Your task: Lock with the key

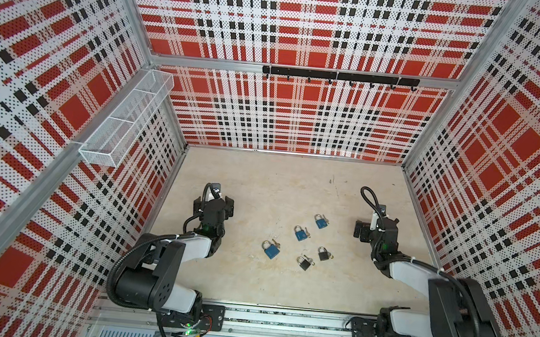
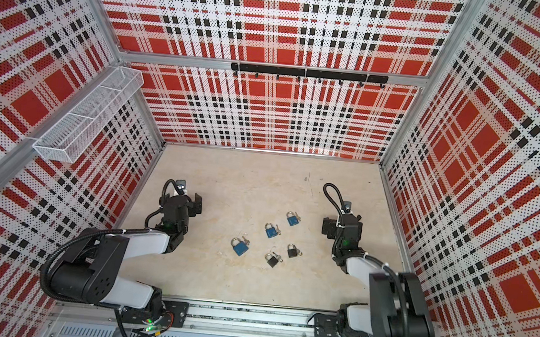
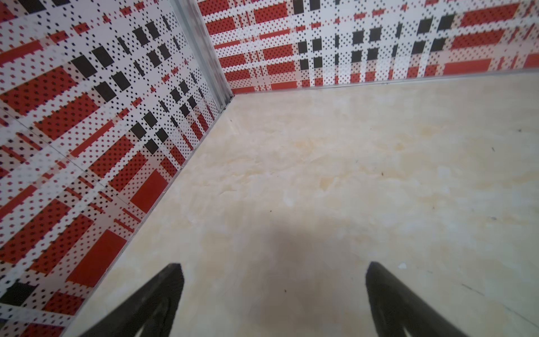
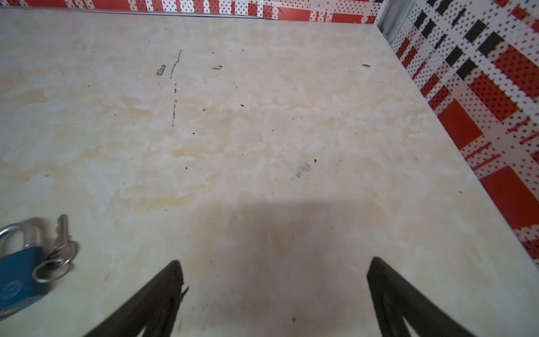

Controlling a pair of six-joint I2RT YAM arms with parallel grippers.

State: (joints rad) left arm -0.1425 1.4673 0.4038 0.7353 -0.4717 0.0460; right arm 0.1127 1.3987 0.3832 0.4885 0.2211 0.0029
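Note:
Several padlocks lie in the middle of the beige floor in both top views. Three are blue and two are black. A small silver key lies beside each. My left gripper hovers open over bare floor to the left of them, holding nothing. My right gripper hovers open to their right, also holding nothing. In the right wrist view one blue padlock shows at the edge, with its keys on a ring against its side.
Plaid perforated walls close in the floor on three sides. A white mesh basket hangs on the left wall and a black hook rail on the back wall. The arms' bases sit on a metal rail at the front edge.

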